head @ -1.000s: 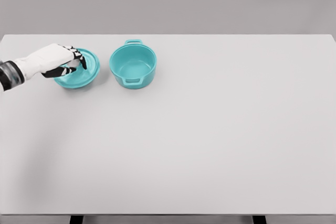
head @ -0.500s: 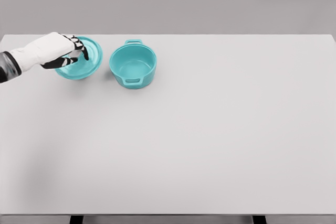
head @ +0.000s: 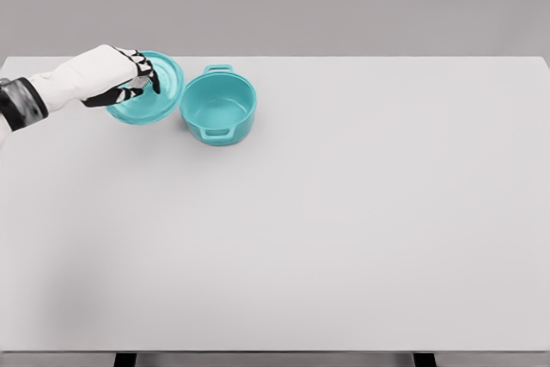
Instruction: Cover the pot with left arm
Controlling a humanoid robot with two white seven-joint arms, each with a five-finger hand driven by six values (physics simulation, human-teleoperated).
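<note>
Left hand (head: pixel 116 75) grips teal lid (head: pixel 155 92), held tilted just beside open pot (head: pixel 218 107) on worktop (head: pixel 344 212).

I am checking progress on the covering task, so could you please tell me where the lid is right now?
In the head view the lid is at the far left of the table, held by the left hand just left of the open pot.

No readable text (labels, numbers) anywhere.
</note>
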